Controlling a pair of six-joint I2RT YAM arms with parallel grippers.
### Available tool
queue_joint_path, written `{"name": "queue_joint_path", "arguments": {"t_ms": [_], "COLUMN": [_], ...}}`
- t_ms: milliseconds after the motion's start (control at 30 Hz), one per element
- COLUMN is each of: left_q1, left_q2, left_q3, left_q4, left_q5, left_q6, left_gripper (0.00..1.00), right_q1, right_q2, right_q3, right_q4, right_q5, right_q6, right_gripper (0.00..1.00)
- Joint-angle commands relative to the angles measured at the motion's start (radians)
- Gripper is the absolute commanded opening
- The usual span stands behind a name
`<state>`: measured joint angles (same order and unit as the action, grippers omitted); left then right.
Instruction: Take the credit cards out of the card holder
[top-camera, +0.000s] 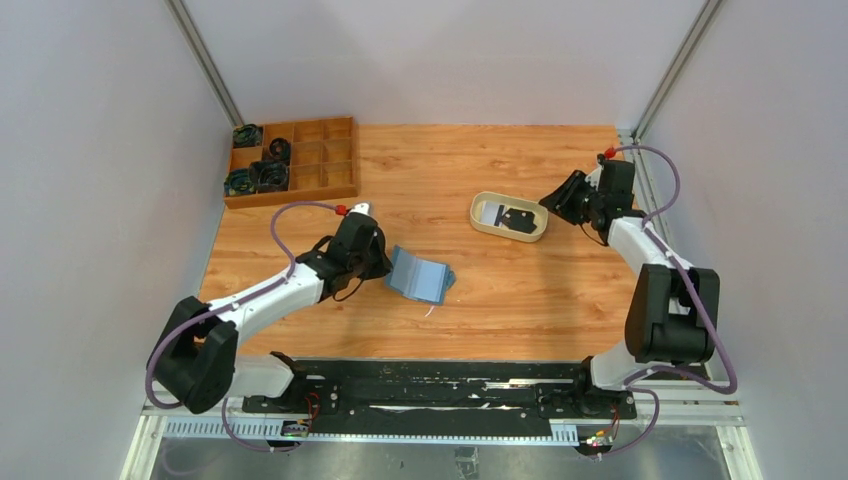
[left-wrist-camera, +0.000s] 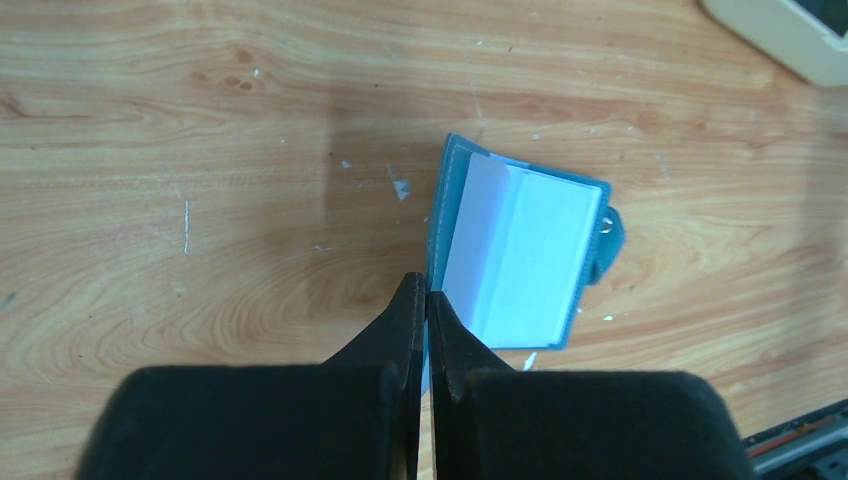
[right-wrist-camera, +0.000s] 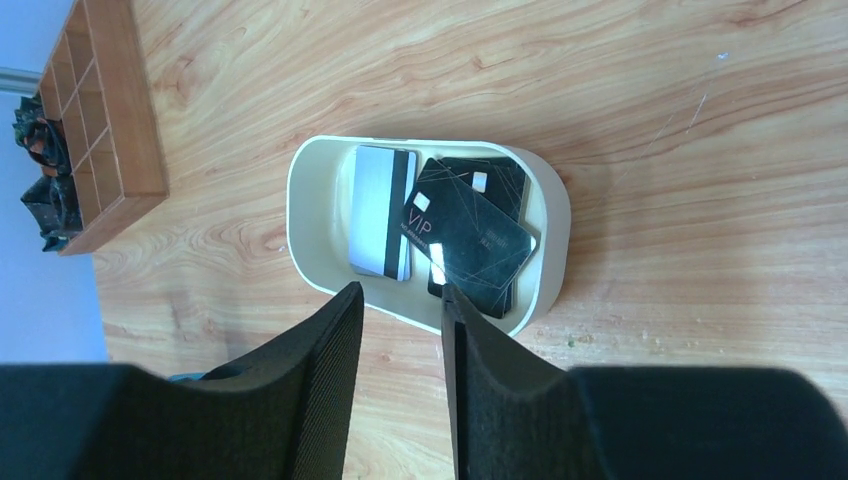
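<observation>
On the table (top-camera: 520, 295), left pincer (left-wrist-camera: 427, 300) pinches the card holder (left-wrist-camera: 520, 255).

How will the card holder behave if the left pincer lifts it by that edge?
Probably floppy: the card holder looks a soft bifold standing half open, so its free flap would likely swing from the left pincer. Likely light: its pale slots look empty, with cards in the cream tray. The thin edge might slip.

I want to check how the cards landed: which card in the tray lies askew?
The black card marked VIP: it lies tilted on top of another black card, while the silver striped card sits straight beside them.
</observation>
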<state>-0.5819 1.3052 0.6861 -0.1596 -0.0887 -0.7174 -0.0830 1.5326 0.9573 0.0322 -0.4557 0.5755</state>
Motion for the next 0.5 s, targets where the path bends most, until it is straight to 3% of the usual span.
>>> {"name": "queue_joint_path", "arguments": {"t_ms": [0, 200, 467], "left_q1": [-0.003, -0.003, -0.003], "left_q2": [-0.057, -0.087, -0.068], "left_q3": [0.046, 0.087, 0.068], "left_q4": [-0.043, -0.087, -0.087], "left_q5": [-0.003, -0.008, -0.013], "left_q6": [-0.019, -0.017, -0.022], "left_gripper": [0.0, 0.0, 0.0], "right_q1": [0.033, 0.101, 0.29], "right_q2": [-0.053, -0.042, 0.173], "right_q3": [0.048, 0.104, 0.397], "right_q4": [-0.097, -0.167, -0.426], "right_q5": [0.059, 0.12, 0.339], "right_q6": [-0.086, -0.18, -0.357], "right_gripper": [0.4, 0.5, 0.53]}}
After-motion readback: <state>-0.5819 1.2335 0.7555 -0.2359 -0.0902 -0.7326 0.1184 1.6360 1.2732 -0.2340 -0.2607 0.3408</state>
